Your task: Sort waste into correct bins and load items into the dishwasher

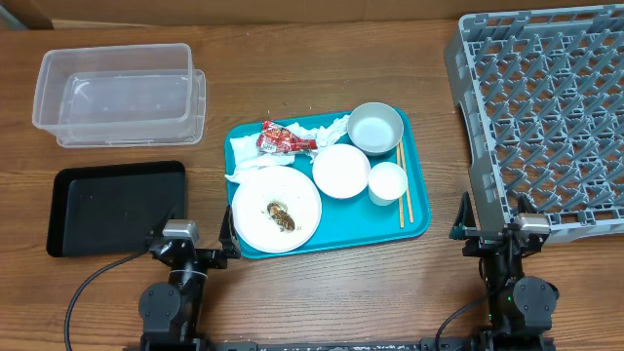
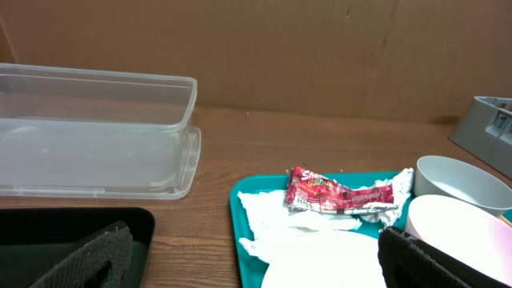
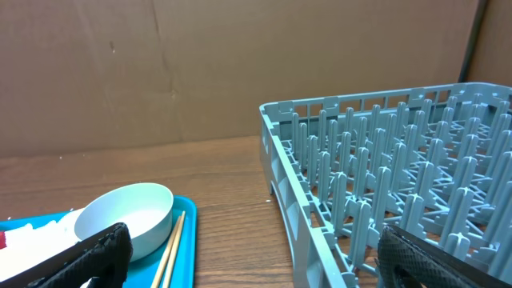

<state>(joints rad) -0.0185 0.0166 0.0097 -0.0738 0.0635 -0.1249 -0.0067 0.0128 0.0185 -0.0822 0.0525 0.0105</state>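
overhead: plate [image 1: 255, 224] with scraps [image 1: 281, 216], cup [image 1: 387, 181], chopsticks [image 1: 406, 207], wrapper [image 1: 285, 141] on teal tray [image 1: 336, 222] (left tool [image 1: 191, 238], right tool [image 1: 495, 228]: jaws apart)

Before me, white plate [image 1: 255, 207] holds brown scraps [image 1: 281, 216]; red wrapper [image 1: 286, 140] on napkins [image 1: 331, 127] at its twelve o'clock, bowl [image 1: 340, 171] at two, cup [image 1: 387, 181] and chopsticks [image 1: 402, 183] at three.

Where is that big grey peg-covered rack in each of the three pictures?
Overhead: the large grey plastic dish rack fills the upper right.
Left wrist: only its corner, at the far right edge.
Right wrist: it fills the right half.
Shared landmark: the rectangular teal plastic tray, left of the rack in all three.
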